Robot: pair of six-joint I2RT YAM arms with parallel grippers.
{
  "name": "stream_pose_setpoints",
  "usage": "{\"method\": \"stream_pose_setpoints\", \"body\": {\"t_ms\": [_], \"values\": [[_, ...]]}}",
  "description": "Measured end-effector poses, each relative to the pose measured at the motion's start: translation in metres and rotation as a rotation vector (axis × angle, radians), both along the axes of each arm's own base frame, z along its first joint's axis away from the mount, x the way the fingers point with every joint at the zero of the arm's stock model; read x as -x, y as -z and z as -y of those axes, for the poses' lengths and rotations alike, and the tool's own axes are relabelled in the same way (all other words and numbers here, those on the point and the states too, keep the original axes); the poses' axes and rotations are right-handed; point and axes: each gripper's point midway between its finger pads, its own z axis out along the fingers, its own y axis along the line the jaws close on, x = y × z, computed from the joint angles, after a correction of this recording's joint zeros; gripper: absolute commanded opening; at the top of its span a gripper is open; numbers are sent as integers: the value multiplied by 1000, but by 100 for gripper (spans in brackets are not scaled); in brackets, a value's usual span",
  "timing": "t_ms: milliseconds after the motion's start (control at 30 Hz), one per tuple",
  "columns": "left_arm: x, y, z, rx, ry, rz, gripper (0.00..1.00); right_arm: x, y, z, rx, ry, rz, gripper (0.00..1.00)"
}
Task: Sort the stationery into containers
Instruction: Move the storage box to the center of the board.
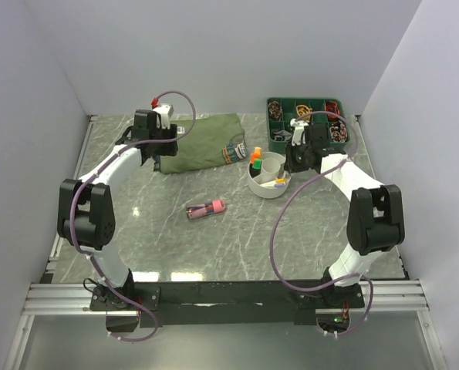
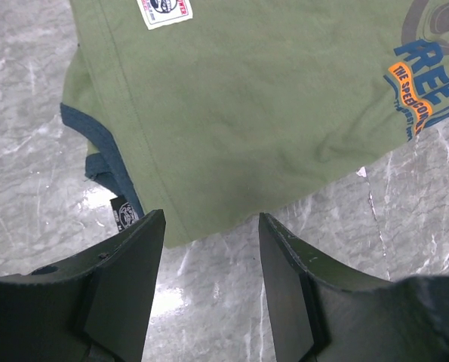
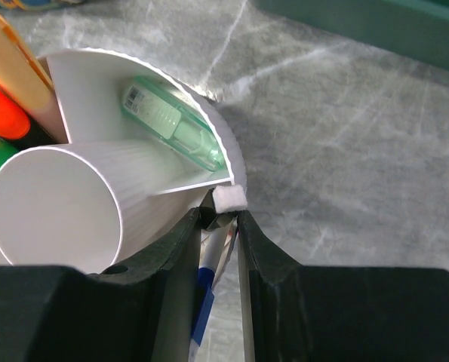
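At the rim of the white tub (image 1: 268,193), the right hand (image 3: 220,219) held a thin white pen (image 3: 207,283).
Its fingers (image 3: 175,271) were pinched narrowly on the pen, just beside a compartment wall. The tub already held orange highlighters (image 3: 5,83) and a pale green item (image 3: 175,124), so sorting looked mostly done, with a pink marker (image 1: 206,208) left lying on the bench (image 1: 160,231). The left hand (image 2: 209,279) hung wide and empty over the hem of the olive shirt (image 2: 269,113). Only the right wrist view showed the pinched pen; only the overhead view showed the stray marker.
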Motion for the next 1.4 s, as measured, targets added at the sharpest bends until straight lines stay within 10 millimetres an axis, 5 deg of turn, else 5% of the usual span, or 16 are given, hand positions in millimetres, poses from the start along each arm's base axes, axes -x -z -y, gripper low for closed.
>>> {"method": "stream_pose_setpoints", "body": {"t_ms": [400,600,867,1067,1167,1200,1333,1400], "values": [[-7,8,8,25,25,-29,66,52,-6,14,49,-27,-4,0],[-8,5,12,36,41,-24,66,77,3,40,47,20,-50,0],[-1,5,24,59,127,-36,67,77,3,113,33,234,-64,0],[10,6,45,60,243,-41,68,78,2,119,42,250,-62,0],[20,8,59,64,318,-55,70,78,2,118,41,250,-62,22],[24,9,63,66,345,-60,70,78,2,117,36,246,-62,45],[53,14,76,51,529,-101,72,82,-5,109,2,219,-55,69],[66,14,77,40,603,-116,72,83,-12,105,-15,208,-40,73]]}}
